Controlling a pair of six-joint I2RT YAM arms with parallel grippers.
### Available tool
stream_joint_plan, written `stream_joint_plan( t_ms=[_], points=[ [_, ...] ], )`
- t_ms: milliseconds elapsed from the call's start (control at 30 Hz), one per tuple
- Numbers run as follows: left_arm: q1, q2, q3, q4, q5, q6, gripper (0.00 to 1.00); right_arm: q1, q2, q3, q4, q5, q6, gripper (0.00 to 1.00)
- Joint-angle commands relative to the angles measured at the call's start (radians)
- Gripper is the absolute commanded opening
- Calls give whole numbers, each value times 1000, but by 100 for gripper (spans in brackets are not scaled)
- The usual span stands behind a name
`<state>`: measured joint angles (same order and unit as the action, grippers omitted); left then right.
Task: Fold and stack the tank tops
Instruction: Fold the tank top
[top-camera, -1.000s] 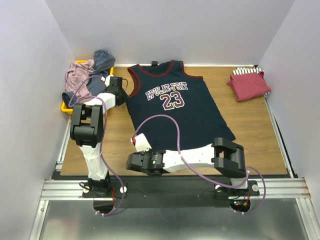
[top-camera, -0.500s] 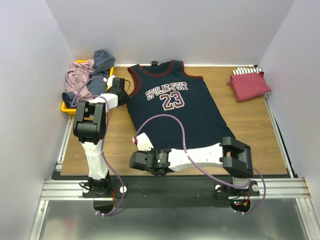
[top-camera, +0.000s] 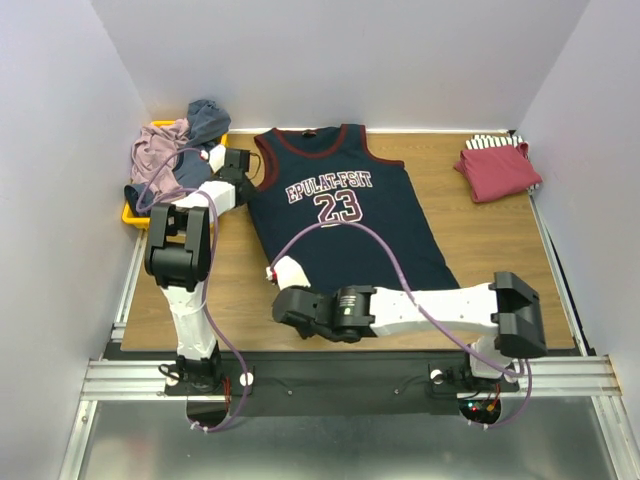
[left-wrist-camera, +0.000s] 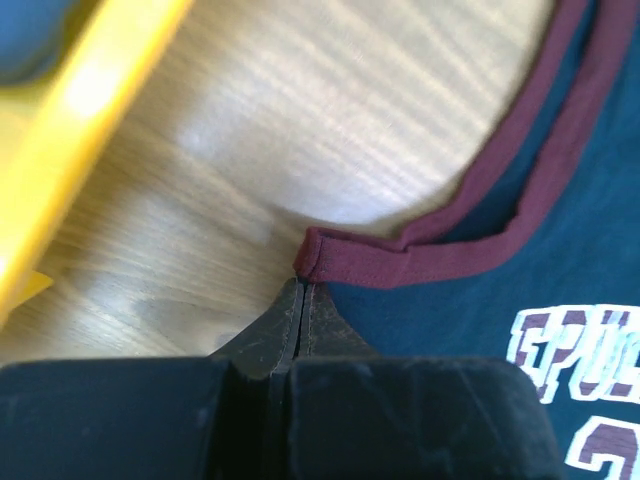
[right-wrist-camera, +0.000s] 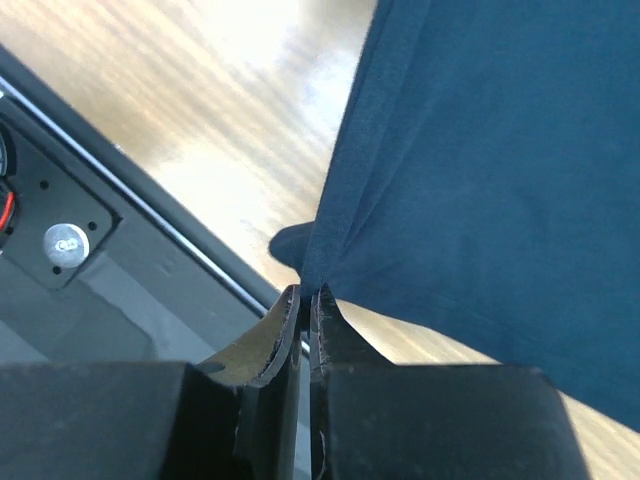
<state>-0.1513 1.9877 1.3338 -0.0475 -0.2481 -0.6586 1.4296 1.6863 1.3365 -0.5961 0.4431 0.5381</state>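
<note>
The navy jersey (top-camera: 345, 215) lies spread face up in the middle of the wooden surface (top-camera: 490, 250), white "23" showing, its neck toward the far wall and its body skewed a little. The left gripper (left-wrist-camera: 303, 292) is down at the jersey's left armhole, jaws pressed together on a small fold of the maroon trim (left-wrist-camera: 420, 262), right at the edge of the cloth with bare wood just beyond. The right gripper (right-wrist-camera: 305, 295) reaches across the near edge to the hem's left corner; its jaws are pinched tight on gathered navy cloth, which fans out from the tips, with the black base rail close beside. At the far left sits the yellow tray (top-camera: 130, 213), heaped with the mauve top (top-camera: 160, 150) and the grey-blue top (top-camera: 207, 117). In the far right corner, well apart from the jersey, the dark red top (top-camera: 500, 170) rests folded on the striped top (top-camera: 490, 142).
</note>
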Motion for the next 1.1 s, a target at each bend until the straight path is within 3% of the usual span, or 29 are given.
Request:
stream_joint_plan(
  t_ms=[0,167,400,500,733,1067],
  points=[
    [4,-96,73,9,-82,10,0,9,-95,-33,9,-76,-56,1],
    [9,-102,59,11,-95,14,0,9,-96,-60,22,-170,-89,1],
    [24,-87,65,11,-99,28,0,11,65,-40,229,-478,-83,0],
    [24,-78,85,6,-102,36,0,11,101,-30,291,-524,-75,1],
    [6,-18,191,-37,-89,39,0,-60,-8,-114,306,-414,-40,1],
    [-146,126,447,-101,-91,30,0,-213,-310,-439,303,-271,46,1]
  ],
)
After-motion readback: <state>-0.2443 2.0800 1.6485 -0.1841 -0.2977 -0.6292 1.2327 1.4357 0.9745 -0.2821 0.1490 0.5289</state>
